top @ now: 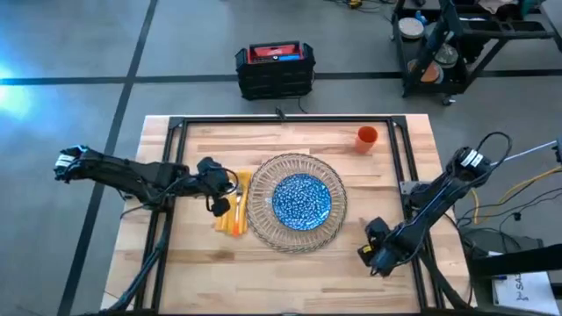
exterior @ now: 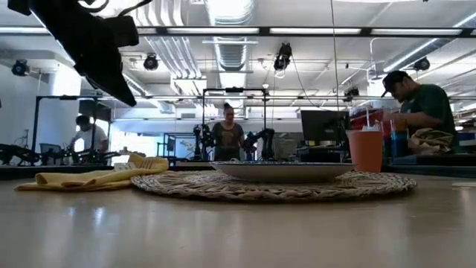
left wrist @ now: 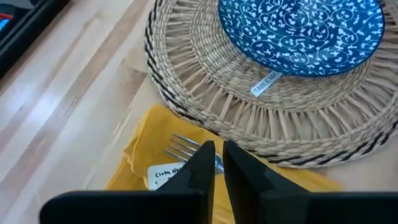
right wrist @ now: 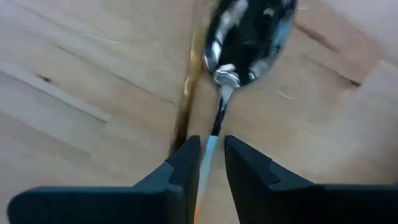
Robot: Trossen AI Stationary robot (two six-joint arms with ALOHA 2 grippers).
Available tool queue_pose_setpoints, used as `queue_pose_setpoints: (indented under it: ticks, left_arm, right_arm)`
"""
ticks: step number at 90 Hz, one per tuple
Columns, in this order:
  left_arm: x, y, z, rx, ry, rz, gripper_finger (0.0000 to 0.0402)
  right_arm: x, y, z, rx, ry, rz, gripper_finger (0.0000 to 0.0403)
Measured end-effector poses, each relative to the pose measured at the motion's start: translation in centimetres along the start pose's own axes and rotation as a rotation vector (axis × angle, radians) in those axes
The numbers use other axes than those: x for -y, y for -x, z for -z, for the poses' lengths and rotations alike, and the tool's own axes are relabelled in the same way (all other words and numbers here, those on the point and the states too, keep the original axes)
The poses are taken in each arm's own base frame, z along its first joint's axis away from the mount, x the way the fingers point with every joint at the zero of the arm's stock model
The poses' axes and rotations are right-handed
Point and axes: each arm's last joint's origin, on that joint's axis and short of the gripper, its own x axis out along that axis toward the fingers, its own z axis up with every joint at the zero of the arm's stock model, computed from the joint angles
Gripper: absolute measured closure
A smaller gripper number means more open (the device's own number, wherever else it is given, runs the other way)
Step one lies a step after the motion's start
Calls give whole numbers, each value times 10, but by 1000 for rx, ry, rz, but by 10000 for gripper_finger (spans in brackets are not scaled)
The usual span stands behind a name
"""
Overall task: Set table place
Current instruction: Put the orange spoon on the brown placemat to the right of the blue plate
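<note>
woven mat [top: 263, 230], blue plate [top: 301, 198] and yellow napkin [top: 230, 207] sit mid-table; both arms are low over the wood.
high view: left gripper [top: 219, 204] sits over the napkin, just left of the mat; right gripper [top: 376, 254] is right of the mat; orange cup [top: 366, 137] stands well apart at the far edge.
low view: plate rests flat on the mat, cup behind.
left wrist view: fork [left wrist: 189, 150] lies on the napkin, tines away from the nearly closed fingers.
right wrist view: spoon [right wrist: 239, 46] lies with its handle between the open fingers, long axis straight ahead, bowl leading.
</note>
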Motion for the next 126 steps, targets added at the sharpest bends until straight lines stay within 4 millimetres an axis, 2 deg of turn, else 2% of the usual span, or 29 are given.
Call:
queue_pose_setpoints:
  ticks: [20,36,44,54,64,79,92,109,126]
  left_arm:
    - [0,0,0,4,5,2,382]
    - [0,1,0,6,6,1,382]
    - [-1,0,-1,14,6,-15,382]
    - [-1,0,-2,28,10,-20,382]
    - [0,1,-4,47,12,-12,382]
    - [0,2,-7,57,2,-8,382]
    - [0,2,-7,62,-24,-7,382]
    - [0,2,-7,61,-26,-7,382]
    - [0,2,-6,43,-4,-1,382]
  right_arm:
    - [-3,6,0,23,-23,4,396]
    - [-13,38,-1,114,-106,24,401]
    - [-17,52,-9,167,-130,36,402]
    - [-17,58,-31,284,-209,37,402]
    - [-20,53,-64,417,-285,-44,402]
    - [-22,37,-118,417,-298,-95,403]
    - [-18,33,-149,385,-296,-70,403]
    - [-23,22,-170,342,-276,-115,403]
    - [-25,7,-174,277,-261,-63,403]
